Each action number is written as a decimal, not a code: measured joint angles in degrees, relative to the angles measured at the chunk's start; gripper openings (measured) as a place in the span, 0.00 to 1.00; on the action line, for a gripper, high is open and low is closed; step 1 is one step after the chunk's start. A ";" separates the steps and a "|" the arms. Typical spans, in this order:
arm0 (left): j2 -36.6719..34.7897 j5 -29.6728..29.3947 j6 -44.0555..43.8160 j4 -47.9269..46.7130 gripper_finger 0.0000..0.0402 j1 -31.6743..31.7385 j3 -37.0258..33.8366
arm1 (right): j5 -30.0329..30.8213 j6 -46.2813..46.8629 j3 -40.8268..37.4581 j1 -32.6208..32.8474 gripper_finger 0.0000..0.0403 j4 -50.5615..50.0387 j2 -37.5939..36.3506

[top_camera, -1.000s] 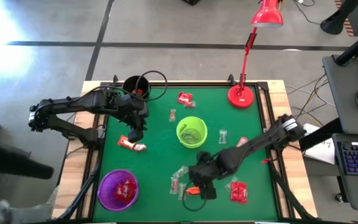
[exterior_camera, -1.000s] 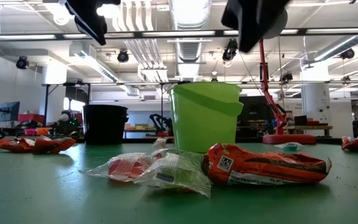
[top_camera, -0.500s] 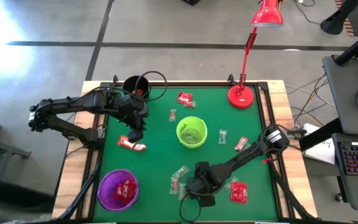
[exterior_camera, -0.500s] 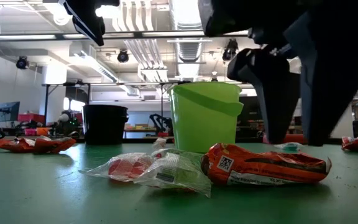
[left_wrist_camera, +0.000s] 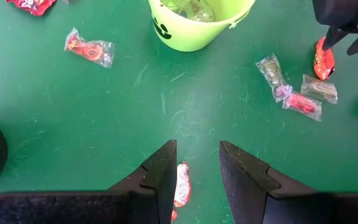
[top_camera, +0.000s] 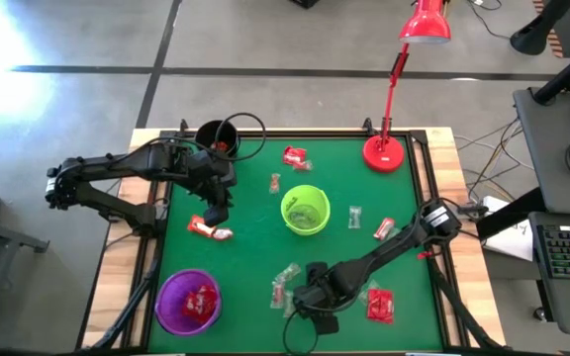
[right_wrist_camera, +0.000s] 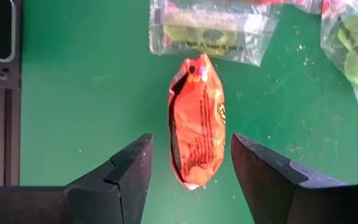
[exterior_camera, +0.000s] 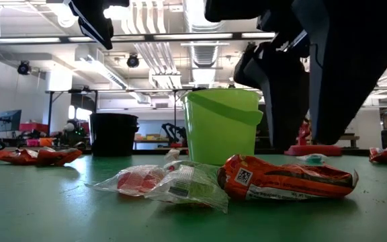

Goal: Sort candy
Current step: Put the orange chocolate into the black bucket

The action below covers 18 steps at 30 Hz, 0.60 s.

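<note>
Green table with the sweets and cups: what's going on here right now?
The right gripper hangs open directly over a shiny orange wrapped candy lying on the green table, straddling it without gripping it. Clear-wrapped sweets lie just beyond. The left gripper waits open above a red-wrapped sweet near the black cup. The lime green cup and purple cup already hold some sweets.

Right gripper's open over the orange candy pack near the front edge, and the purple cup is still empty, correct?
Not quite: the purple cup is not empty; the high view shows red candy inside it. The rest holds: the right gripper is open over the orange candy pack near the front edge.
</note>
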 joint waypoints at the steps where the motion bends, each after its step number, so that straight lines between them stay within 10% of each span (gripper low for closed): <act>1: 0.01 0.00 0.02 0.03 0.26 0.00 0.00 | 0.00 0.00 -0.02 0.00 0.52 0.42 0.00; 18: 0.00 -0.01 0.26 0.03 0.26 0.00 0.00 | 1.37 1.03 -5.68 -0.05 0.52 3.24 0.09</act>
